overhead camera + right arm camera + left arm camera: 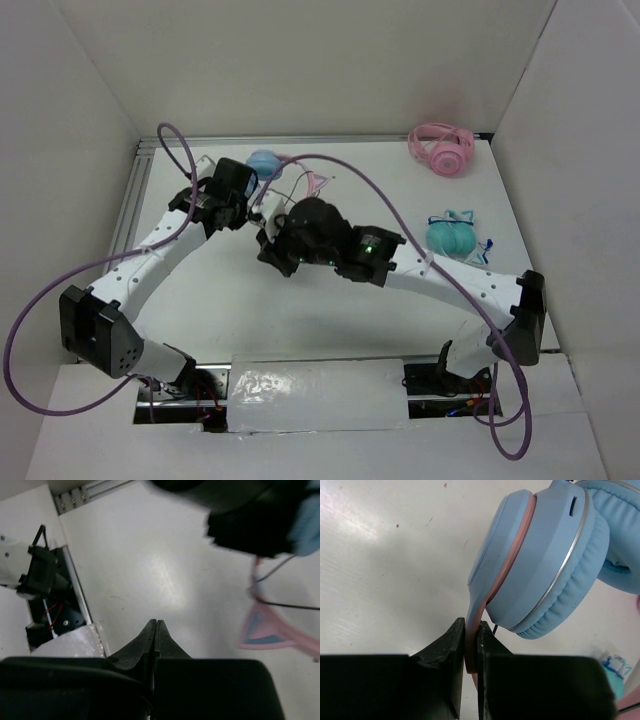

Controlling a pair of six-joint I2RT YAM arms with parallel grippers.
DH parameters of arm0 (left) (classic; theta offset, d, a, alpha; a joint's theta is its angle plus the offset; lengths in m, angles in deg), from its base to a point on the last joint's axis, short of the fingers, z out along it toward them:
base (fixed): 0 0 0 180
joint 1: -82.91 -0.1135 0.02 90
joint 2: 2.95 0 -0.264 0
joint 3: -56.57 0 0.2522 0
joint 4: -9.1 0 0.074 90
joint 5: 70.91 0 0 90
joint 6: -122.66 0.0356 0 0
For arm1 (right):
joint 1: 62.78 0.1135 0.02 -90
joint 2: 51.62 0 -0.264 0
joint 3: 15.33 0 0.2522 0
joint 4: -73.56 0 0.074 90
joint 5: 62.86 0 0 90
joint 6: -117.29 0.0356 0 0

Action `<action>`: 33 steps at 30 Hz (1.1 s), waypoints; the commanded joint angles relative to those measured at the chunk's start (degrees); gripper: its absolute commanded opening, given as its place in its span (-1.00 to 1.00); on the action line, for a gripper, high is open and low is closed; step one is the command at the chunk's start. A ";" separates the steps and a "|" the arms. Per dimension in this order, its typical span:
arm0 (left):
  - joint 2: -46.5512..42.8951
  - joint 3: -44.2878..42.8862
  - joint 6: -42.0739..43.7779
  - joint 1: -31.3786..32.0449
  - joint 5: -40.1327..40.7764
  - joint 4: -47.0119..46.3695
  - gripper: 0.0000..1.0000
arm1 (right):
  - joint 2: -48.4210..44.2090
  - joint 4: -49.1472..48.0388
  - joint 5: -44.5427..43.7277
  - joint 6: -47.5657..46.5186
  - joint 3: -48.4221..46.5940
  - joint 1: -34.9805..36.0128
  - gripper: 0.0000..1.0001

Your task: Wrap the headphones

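Observation:
The headphones (545, 555) have light blue ear cups and a pink headband and are held up over the back left of the table, by my left gripper; one ear cup (263, 162) and a pink cat ear (318, 185) show from above. My left gripper (471, 645) is shut on the pink headband just below an ear cup; from above it (248, 190) sits beside the cup. My right gripper (155, 625) is shut, nothing visible between its fingers, over bare table. A cat ear (270, 627) and the thin black cable (285, 605) lie to its right. From above, this gripper (270, 245) is near the headphones.
All-pink headphones (441, 150) lie at the back right and teal headphones (452, 236) at the right. Purple hoses (380, 200) loop over both arms. White walls enclose the table. A foil-covered strip (315, 395) lies at the front edge.

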 commanded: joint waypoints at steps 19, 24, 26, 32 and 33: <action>-7.48 3.94 -5.87 -2.20 -4.91 -1.03 -1.00 | -8.54 10.79 14.29 -3.58 4.02 -11.97 -1.00; -4.65 -2.57 -4.99 -6.15 -8.42 0.12 -1.00 | -12.86 -0.29 11.31 2.03 22.05 -6.27 -1.00; -4.30 -4.51 -5.86 -6.95 -8.96 0.99 -1.00 | -10.15 -2.41 8.77 5.20 25.14 -4.77 -1.00; -2.80 -10.84 -9.47 -10.38 -12.38 3.99 -1.00 | 5.66 -8.65 -5.29 16.55 24.10 1.65 -1.00; -2.37 -12.23 -10.52 -10.64 -12.65 4.95 -1.00 | 10.30 -9.00 -5.57 16.90 21.92 2.00 -1.00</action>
